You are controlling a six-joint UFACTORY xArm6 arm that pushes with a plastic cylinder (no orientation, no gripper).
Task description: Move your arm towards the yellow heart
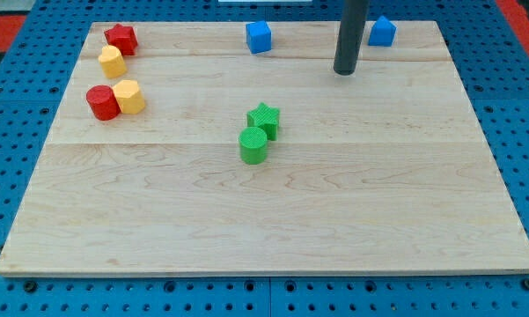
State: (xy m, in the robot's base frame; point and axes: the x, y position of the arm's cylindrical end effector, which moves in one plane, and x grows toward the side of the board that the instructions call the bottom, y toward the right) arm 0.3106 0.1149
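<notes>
My tip point(344, 71) rests on the wooden board near the view's top, right of centre. The yellow block that looks like a heart point(112, 62) sits far off at the top left, just below a red star point(121, 37). A second yellow block, hexagon-like point(130, 96), stands lower down, touching a red cylinder point(102, 103). My tip is well to the right of all of these, with a blue cube point(259, 37) in between along the top edge.
A blue block with a pointed top point(382, 31) stands just right of my rod. A green star point(264, 120) and a green cylinder point(253, 145) touch near the board's middle. The board's top edge point(185, 24) is close to the blocks at the top.
</notes>
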